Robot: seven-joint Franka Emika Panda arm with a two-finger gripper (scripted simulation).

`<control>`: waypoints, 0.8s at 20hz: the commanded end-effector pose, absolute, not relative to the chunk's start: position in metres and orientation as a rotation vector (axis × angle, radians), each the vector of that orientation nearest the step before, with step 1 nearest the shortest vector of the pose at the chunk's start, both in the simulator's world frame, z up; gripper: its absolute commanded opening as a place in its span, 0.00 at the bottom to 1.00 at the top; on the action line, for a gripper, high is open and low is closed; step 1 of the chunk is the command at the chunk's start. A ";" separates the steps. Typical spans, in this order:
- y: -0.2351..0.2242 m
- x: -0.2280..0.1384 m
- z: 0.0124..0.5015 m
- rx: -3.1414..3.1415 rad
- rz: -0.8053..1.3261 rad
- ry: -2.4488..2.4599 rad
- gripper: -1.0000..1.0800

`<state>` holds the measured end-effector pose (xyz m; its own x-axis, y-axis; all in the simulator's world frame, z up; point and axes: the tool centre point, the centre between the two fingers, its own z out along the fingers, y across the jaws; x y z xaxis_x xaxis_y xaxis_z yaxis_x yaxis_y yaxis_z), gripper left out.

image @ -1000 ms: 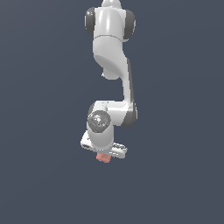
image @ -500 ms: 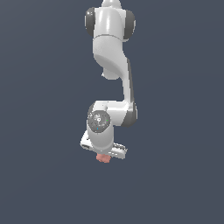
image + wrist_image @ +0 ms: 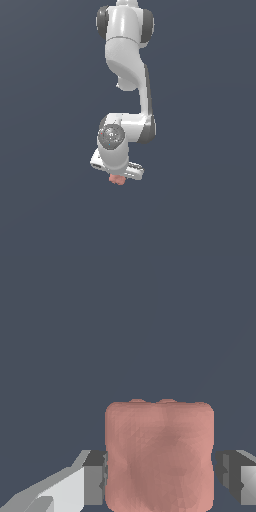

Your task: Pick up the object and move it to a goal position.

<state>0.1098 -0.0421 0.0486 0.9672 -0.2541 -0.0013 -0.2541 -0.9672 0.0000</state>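
Block in my claw, goal not in sight.

My claw is clenched on the pink block: in the wrist view the block nearly fills the gap between my two fingers, one pad beside each flank, with a thin sliver of daylight on the right side. In the exterior view it sits directly under the white arm, poking out below the hand. So the pick looks done; what's left is the carry and the release. No goal marker shows in either view (background is plain dark blue-grey everywhere, no table edge either), so I can't say how much travel remains or whether the block is clear of any surface.
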 end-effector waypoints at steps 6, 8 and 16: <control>-0.063 0.100 0.082 -3.116 0.000 0.403 0.00; -0.071 0.096 0.097 -3.115 0.000 0.403 0.00; -0.118 0.073 0.173 -3.114 0.000 0.404 0.00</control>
<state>0.0779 -0.1086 0.1576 0.9670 -0.2548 -0.0004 -0.2548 -0.9670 -0.0008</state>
